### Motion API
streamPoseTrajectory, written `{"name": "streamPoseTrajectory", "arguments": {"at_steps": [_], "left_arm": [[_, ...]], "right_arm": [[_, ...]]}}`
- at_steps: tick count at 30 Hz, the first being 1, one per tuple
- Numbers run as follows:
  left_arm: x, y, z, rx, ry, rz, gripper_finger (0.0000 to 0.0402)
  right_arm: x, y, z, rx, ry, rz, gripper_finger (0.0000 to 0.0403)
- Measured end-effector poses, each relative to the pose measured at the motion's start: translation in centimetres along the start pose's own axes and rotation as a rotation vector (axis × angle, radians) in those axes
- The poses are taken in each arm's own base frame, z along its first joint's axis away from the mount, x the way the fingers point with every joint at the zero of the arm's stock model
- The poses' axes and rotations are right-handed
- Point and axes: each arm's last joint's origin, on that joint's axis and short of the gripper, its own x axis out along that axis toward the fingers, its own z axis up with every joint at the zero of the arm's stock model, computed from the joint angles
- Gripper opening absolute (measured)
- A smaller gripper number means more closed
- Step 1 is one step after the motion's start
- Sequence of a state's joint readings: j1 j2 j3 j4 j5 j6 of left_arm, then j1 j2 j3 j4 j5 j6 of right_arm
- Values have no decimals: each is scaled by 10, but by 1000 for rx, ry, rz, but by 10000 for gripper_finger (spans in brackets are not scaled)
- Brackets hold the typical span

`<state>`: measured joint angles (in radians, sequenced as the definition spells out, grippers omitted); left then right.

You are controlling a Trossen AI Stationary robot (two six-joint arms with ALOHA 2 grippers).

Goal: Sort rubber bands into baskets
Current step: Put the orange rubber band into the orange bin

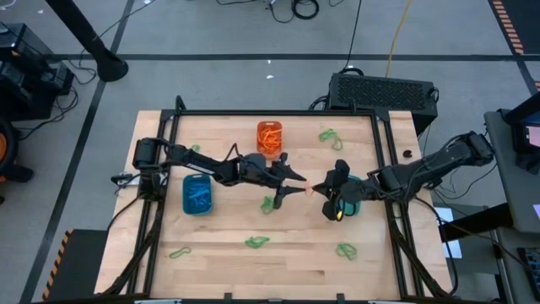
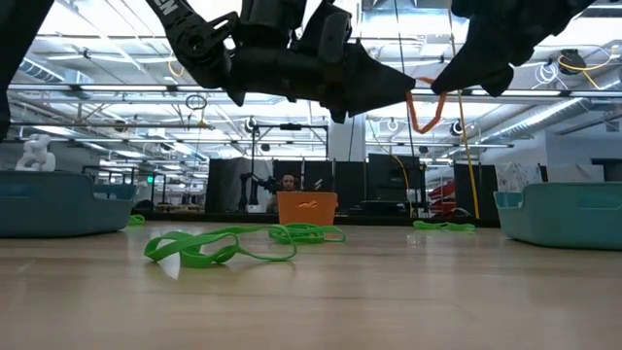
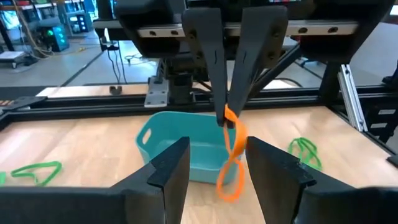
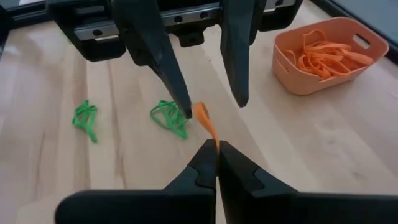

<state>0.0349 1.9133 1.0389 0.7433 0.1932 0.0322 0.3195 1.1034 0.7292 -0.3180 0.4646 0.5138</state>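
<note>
Your right gripper (image 4: 217, 147) is pinched shut on an orange rubber band (image 4: 206, 120), held in the air mid-table. Your left gripper (image 4: 208, 102) faces it, fingers spread to either side of the band. The orange basket (image 1: 269, 138) sits near the far edge, with bare wood between.

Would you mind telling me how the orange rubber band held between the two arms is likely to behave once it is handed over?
The orange rubber band looks floppy: it droops in a limp loop from the shut right tool. It is probably very light, being thin. It may slip sideways, since the open left tool has only a narrow strand to close on.
</note>
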Motion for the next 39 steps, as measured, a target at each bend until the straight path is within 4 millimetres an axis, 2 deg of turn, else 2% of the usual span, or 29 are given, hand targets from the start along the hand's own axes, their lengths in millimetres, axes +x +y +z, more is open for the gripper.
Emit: {"name": "streamPoseTrajectory", "arguments": {"at_steps": [14, 18, 22, 24, 31, 34, 39], "left_arm": [[-1, 2, 0, 9, -1, 6, 159], [-1, 5, -1, 35, 14, 13, 114], [-1, 4, -2, 55, 24, 17, 29], [-1, 4, -2, 57, 26, 16, 11], [-2, 10, -5, 76, 56, 47, 5], [-7, 20, -4, 66, 95, 81, 5], [-28, 46, 14, 63, 147, 204, 4]], "right_arm": [[7, -10, 12, -43, -30, 32, 0], [8, -12, 12, -41, -29, 22, 0], [8, -12, 13, -56, -31, 18, 5], [8, -12, 13, -74, -32, 18, 14], [9, -15, 14, -111, -37, 0, 73], [9, -18, 16, -164, -55, -51, 100], [10, -23, 17, -292, -68, -152, 132]]}}
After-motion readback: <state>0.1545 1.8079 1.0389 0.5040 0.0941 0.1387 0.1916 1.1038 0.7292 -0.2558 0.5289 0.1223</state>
